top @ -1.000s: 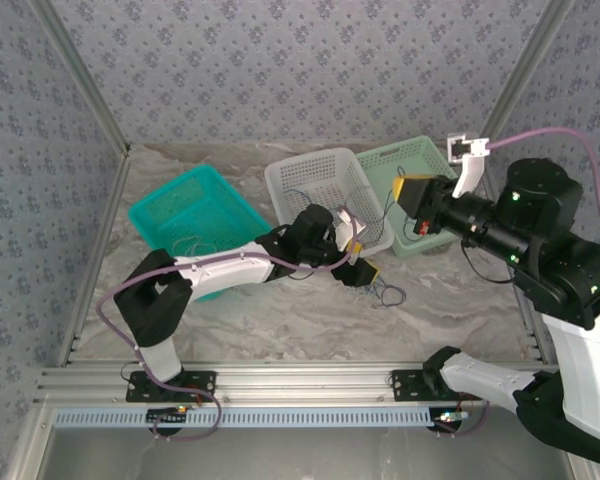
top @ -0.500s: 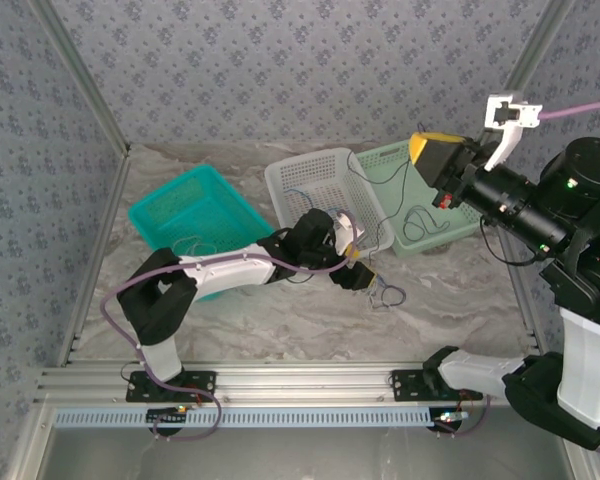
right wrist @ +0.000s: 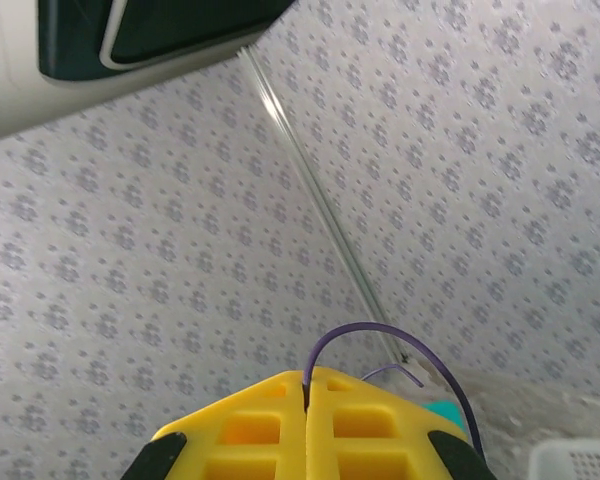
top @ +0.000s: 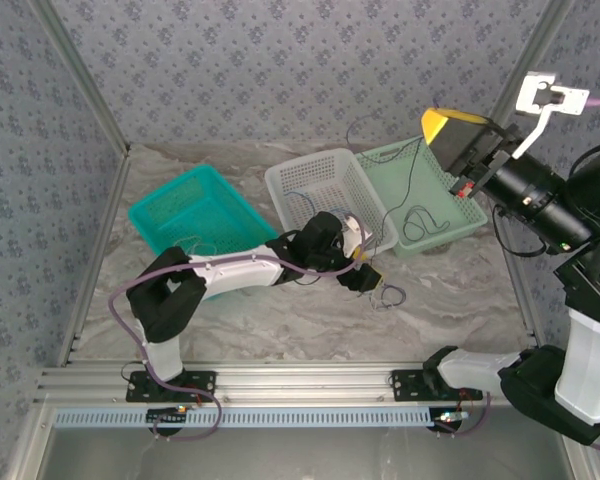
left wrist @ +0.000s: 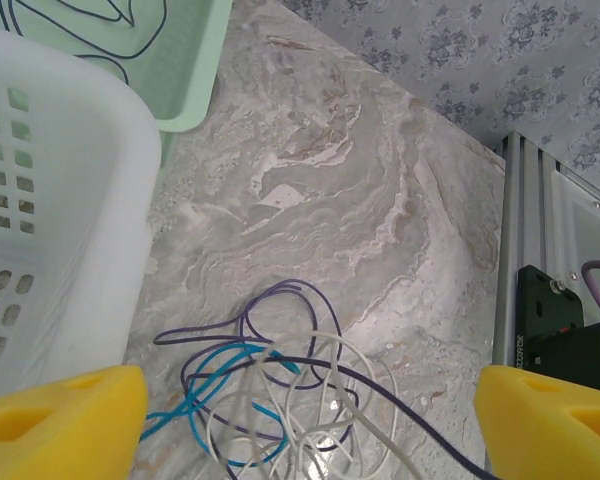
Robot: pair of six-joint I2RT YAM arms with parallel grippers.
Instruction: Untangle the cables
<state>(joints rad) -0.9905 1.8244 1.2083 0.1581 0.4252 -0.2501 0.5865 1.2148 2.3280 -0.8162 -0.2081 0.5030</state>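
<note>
The right claw (right wrist: 308,392), upper right, pinches a dark purple cable (right wrist: 380,333) aloft; the left claw (top: 370,278) hangs wide over the tangled cables (left wrist: 270,400) on the bench (left wrist: 360,200), mid-frame. Next, likely: pin them so the strand pulls free.

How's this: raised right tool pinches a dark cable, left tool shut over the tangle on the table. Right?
The left tool is open, not shut, over the tangle, as the left wrist view shows; the right tool does pinch a dark cable.
</note>
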